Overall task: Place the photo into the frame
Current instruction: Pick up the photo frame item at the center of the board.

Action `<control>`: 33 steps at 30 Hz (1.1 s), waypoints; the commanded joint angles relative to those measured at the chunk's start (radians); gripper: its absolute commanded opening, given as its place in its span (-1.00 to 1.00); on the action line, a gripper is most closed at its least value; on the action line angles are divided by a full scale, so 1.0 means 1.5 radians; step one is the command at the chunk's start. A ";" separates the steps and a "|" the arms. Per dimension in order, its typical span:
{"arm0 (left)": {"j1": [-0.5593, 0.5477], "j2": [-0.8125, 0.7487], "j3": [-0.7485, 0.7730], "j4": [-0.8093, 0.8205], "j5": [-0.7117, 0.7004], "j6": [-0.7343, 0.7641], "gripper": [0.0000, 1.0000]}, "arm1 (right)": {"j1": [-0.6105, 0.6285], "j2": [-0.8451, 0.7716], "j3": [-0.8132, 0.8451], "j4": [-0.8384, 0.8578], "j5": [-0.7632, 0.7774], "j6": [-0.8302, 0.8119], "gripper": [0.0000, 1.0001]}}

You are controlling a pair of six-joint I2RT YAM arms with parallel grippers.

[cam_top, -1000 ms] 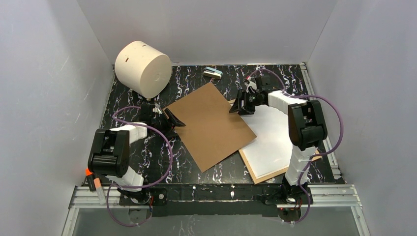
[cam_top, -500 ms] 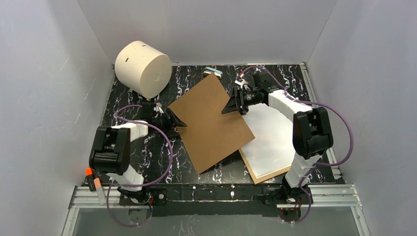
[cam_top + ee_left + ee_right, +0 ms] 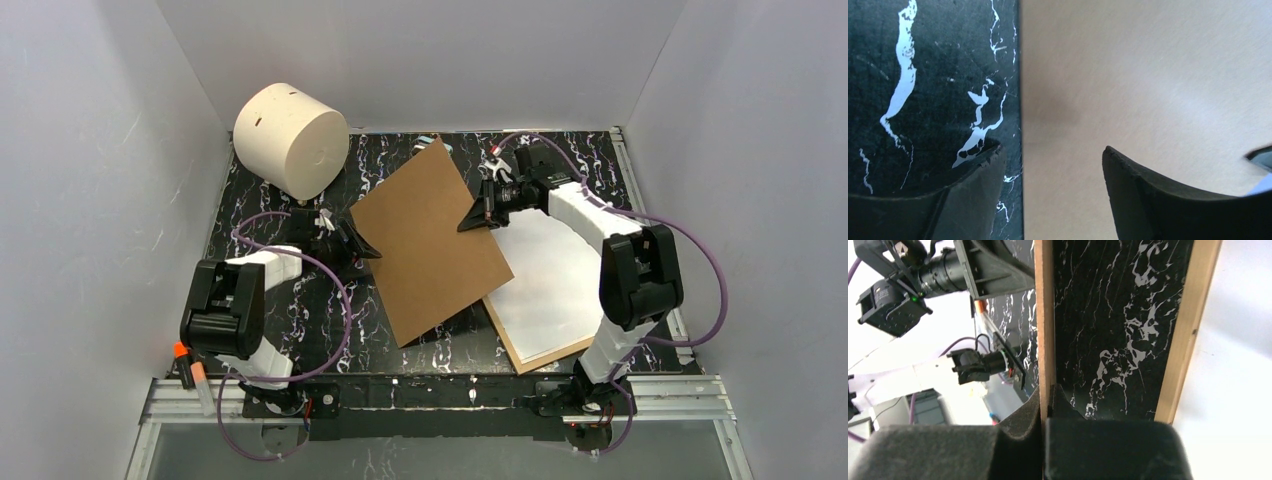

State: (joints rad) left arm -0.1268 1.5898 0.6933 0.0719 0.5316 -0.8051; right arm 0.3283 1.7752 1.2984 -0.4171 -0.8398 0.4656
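The frame is open. The right gripper [image 3: 478, 215] is clamped tight on the right edge of the brown board [image 3: 430, 250], holding it tilted up over the middle of the tabletop [image 3: 300, 320]. The left gripper [image 3: 352, 241] stands wide open and empty, one finger over the tabletop, the other over the board's left edge. The frame [image 3: 522, 352] lies toward the near right corner with a white sheet [image 3: 545, 280] in it. That sheet is the photo, back up. Next, I judge, the board must be brought over the frame and laid in on the photo.

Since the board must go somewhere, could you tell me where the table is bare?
Bare: the near strip between the backing board and the arm bases; the far right corner beyond the right gripper. Crowded: frame at right, white cylinder far left.
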 commanded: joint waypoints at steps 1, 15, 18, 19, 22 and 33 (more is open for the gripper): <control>-0.007 -0.032 -0.016 -0.110 -0.075 0.037 0.46 | -0.009 -0.089 0.003 0.064 0.074 0.059 -0.97; -0.104 -0.181 0.002 -0.166 -0.217 -0.034 0.74 | -0.095 -0.297 0.013 0.206 0.339 0.157 -0.97; -0.171 -0.158 0.025 -0.141 -0.261 -0.069 0.73 | -0.095 -0.381 -0.042 0.290 0.407 0.175 -0.97; -0.197 -0.142 0.036 -0.129 -0.277 -0.078 0.73 | -0.095 -0.410 -0.054 0.306 0.432 0.177 -0.97; -0.267 -0.073 0.082 -0.091 -0.297 -0.116 0.69 | -0.095 -0.448 -0.049 0.282 0.517 0.171 -0.97; -0.395 0.244 0.381 -0.163 -0.342 -0.171 0.49 | -0.094 -0.509 -0.001 0.056 0.782 0.138 -0.97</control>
State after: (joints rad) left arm -0.6991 1.8668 1.1606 -0.1188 0.0593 -1.0382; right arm 0.1852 1.0702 1.2533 -0.2897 0.1524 0.6971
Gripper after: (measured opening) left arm 0.772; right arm 0.043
